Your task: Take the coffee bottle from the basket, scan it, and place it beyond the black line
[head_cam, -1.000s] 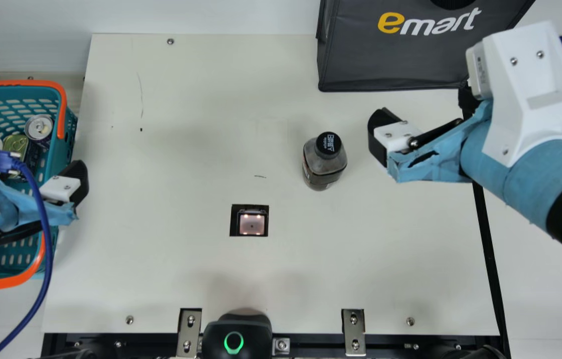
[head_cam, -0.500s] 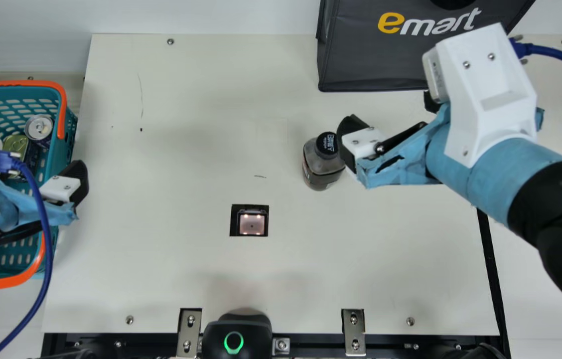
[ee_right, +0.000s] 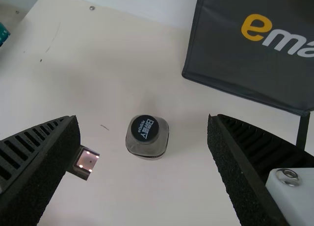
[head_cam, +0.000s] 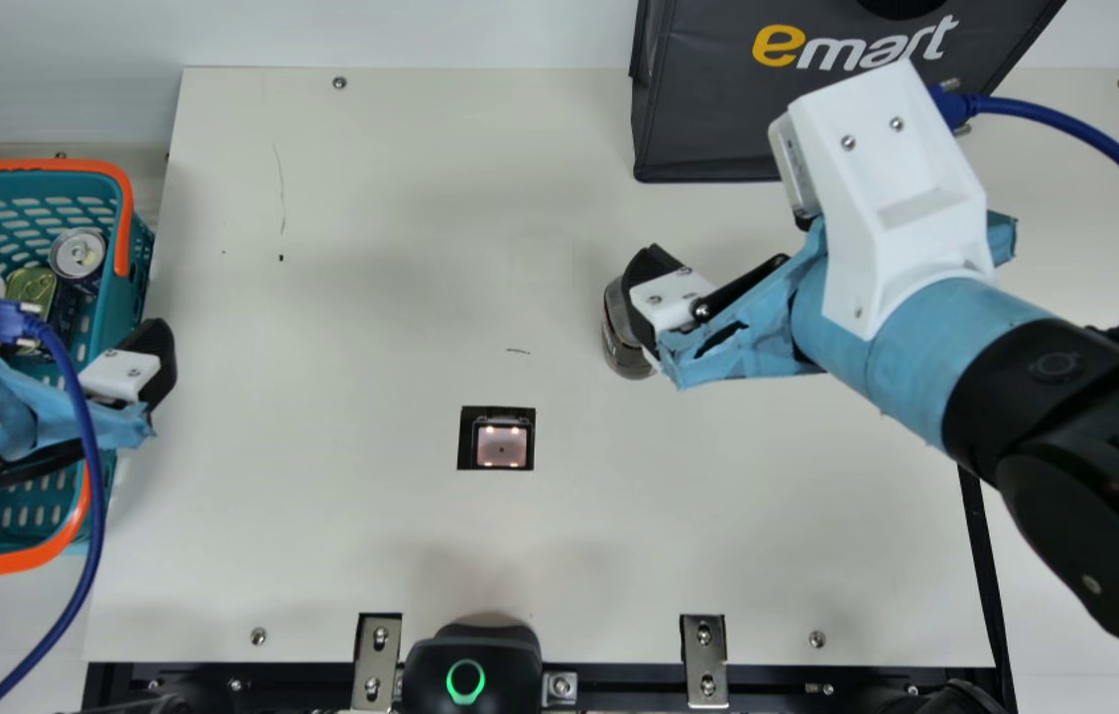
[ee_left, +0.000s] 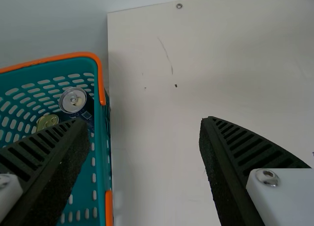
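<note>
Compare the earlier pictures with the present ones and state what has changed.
The right gripper has moved toward the main view's left, open and holding nothing, and now partly hides the coffee bottle there. The bottle, the left gripper and the basket stayed put.

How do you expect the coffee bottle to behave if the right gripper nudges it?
The bottle stands upright and looks taller than its base is wide, so a high push might tip it. Its squarish body with rounded corners should make it slide rather than roll. The walls look smooth, so it may slip somewhat.
</note>
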Robot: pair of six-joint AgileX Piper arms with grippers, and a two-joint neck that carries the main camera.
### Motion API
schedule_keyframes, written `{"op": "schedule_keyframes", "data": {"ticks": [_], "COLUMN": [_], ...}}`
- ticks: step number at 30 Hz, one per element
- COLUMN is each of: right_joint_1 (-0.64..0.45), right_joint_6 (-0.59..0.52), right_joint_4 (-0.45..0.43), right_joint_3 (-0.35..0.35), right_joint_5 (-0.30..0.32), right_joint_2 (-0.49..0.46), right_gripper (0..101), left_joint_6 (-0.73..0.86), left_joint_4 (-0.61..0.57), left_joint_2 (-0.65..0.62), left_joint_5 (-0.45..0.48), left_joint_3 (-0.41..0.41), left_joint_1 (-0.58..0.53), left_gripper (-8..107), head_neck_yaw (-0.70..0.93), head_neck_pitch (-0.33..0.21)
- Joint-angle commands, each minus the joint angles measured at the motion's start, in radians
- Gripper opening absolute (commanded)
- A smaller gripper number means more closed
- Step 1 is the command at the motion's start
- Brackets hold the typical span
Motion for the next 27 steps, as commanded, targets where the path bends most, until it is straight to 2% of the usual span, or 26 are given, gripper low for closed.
{"op": "schedule_keyframes", "data": {"ticks": [1, 27], "right_joint_1": [0.005, 0.045], "right_joint_6": [0.003, 0.048], "right_joint_4": [-0.005, 0.007], "right_joint_3": [0.007, 0.112], "right_joint_5": [-0.001, -0.034], "right_joint_2": [0.001, 0.038], "right_gripper": [91, 91], "left_joint_6": [0.0, 0.0], "left_joint_4": [0.0, 0.0], "left_joint_2": [0.0, 0.0], "left_joint_5": [0.0, 0.0], "left_joint_3": [0.0, 0.0], "left_joint_1": [0.0, 0.0], "left_gripper": [90, 90], "head_neck_yaw": [0.002, 0.002], "head_neck_pitch": [-0.027, -0.027]}}
